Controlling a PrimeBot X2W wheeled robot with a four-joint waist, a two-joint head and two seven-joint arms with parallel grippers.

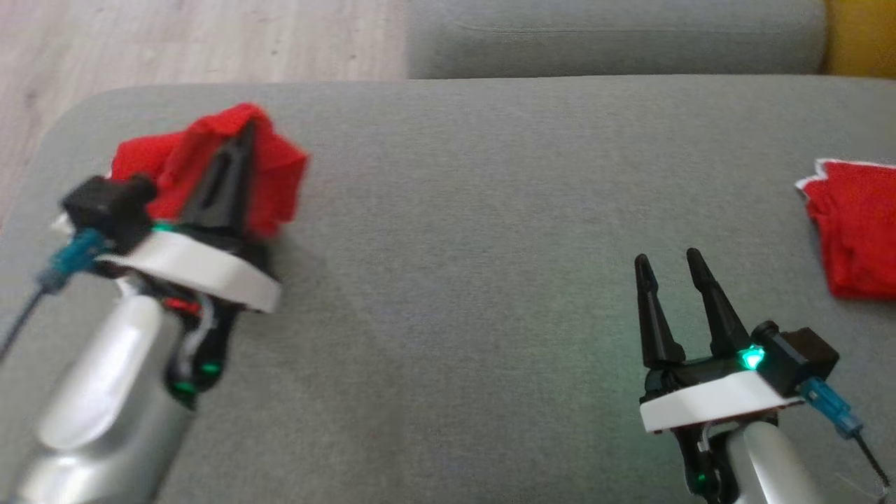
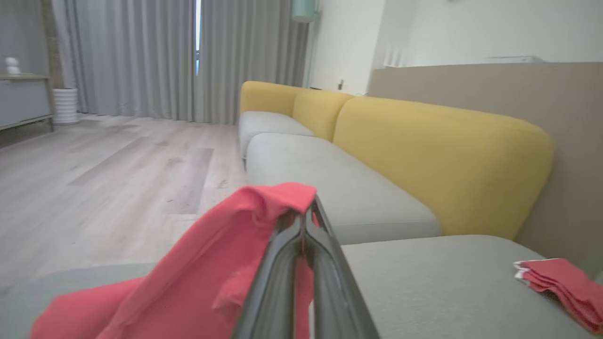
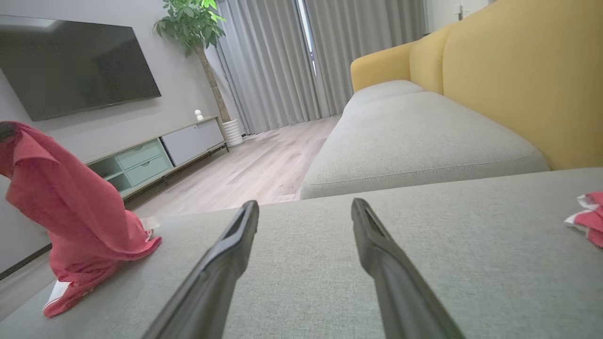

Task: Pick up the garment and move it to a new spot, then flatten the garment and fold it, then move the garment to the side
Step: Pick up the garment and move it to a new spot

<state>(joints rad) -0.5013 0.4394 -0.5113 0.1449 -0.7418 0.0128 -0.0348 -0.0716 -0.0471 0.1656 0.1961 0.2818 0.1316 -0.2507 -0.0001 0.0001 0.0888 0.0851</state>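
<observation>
Head view: left gripper [image 1: 245, 133] pinches garment [image 1: 276, 178], apparently lifted, draped around it; right gripper [image 1: 666, 260] gapes.

I am counting two red cloths, the garment [image 1: 280, 178] at the seat cushion's [image 1: 462, 231] left edge and a folded cloth [image 1: 857, 224] at its right edge, and two grippers, left gripper [image 1: 247, 131] and right gripper [image 1: 668, 260].

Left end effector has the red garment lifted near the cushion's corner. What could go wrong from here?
1. The left end effector grips the garment only at its very tip; the cloth may slip out in transit.
2. The garment's lower end rests by the cushion edge and could drag off toward the floor.
3. A second red cloth lies at the right; setting down there could tangle them.
</observation>
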